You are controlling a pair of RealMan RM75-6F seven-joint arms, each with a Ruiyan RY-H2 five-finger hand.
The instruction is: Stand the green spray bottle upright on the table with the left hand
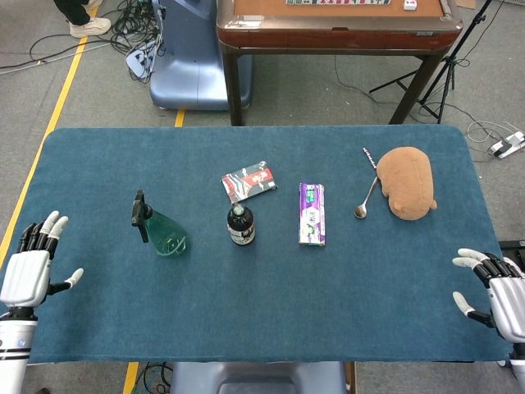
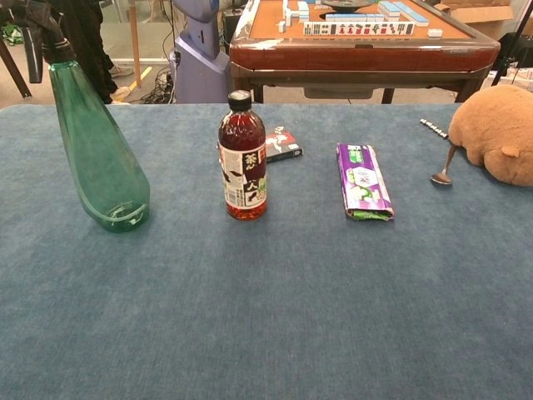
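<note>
Translucent green teardrop spray bottle [image 1: 161, 229] stands upright, axis vertical, well apart from my empty, fingers-spread left hand [image 1: 27, 275] at the table's [image 1: 262, 316] left edge.

Place: robot lab or test room
Floor: grey, with yellow tape line [image 1: 51, 107] and loose cables [image 1: 123, 33] far beyond the left hand [image 1: 25, 275]
Furniture: mahjong table [image 1: 336, 20], tripod [image 1: 443, 70]

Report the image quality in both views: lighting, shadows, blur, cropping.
Head view: even, soft light, sharp throughout; left hand and right hand near the frame edges. Chest view: green spray bottle sharp with faint glare; its trigger top is cropped; neither hand shows.
</note>
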